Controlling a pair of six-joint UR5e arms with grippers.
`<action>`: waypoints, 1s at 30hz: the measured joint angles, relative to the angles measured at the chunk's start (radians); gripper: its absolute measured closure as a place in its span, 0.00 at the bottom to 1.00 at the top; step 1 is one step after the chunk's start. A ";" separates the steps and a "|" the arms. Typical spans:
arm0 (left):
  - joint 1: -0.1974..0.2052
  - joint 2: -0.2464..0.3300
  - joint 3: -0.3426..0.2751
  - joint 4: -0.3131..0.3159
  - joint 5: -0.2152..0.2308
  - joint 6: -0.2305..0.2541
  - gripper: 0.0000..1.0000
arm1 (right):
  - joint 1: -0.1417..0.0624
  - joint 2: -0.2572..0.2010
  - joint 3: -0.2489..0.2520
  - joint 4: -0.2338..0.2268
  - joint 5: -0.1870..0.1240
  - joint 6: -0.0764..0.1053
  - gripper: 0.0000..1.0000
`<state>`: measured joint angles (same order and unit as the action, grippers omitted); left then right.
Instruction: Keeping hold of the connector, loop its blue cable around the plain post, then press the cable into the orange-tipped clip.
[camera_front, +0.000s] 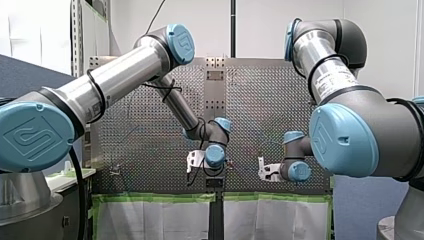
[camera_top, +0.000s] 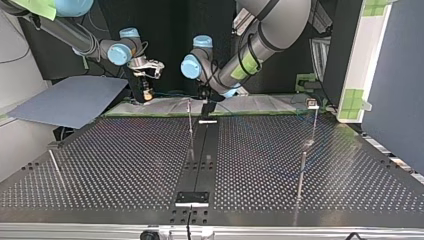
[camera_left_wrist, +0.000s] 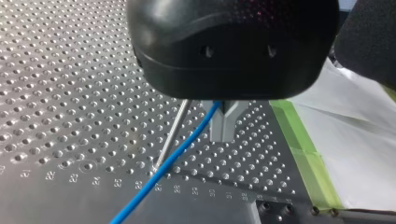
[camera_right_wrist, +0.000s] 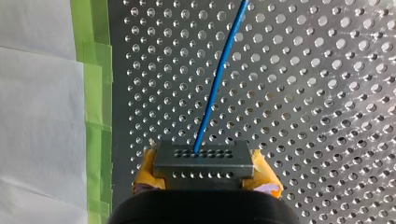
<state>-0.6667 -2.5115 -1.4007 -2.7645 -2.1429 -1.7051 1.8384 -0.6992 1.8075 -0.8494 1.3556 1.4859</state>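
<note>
Front view: both arms reach low over the perforated table (camera_front: 150, 125), wrists close to the green tape (camera_front: 155, 197) along its edge. You cannot read either set of fingers from here. Top view: the right gripper (camera_top: 146, 95) hangs at the view's left, near the table's far edge. The left gripper (camera_top: 205, 106) hangs near the middle, just beside a thin plain post (camera_top: 190, 127). Left wrist view: the grey fingers (camera_left_wrist: 224, 126) stand together. The blue cable (camera_left_wrist: 173, 163) emerges at their side and slants away over the table, passing just beside the post's foot. Whether the fingers pinch it cannot be told. Right wrist view: you will find the yellow pads (camera_right_wrist: 266, 172) clamped on either side of the connector (camera_right_wrist: 204, 158), a grey block with rows of small holes. The cable leaves its face and runs ahead over the table, apart from the tape.
</note>
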 joint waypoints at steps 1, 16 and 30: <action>0.001 -0.001 0.000 0.000 0.004 0.000 1.00 | -0.001 0.000 -0.001 0.002 0.000 0.000 1.00; 0.014 -0.002 0.013 0.006 0.039 -0.004 1.00 | -0.015 0.000 -0.021 0.011 0.002 0.002 1.00; 0.044 -0.025 0.040 -0.017 0.111 -0.043 1.00 | -0.022 0.000 -0.039 0.030 0.005 0.005 1.00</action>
<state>-0.6225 -2.5365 -1.3606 -2.7820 -2.0321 -1.7477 1.8160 -0.6993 1.7686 -0.8197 1.3603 1.4913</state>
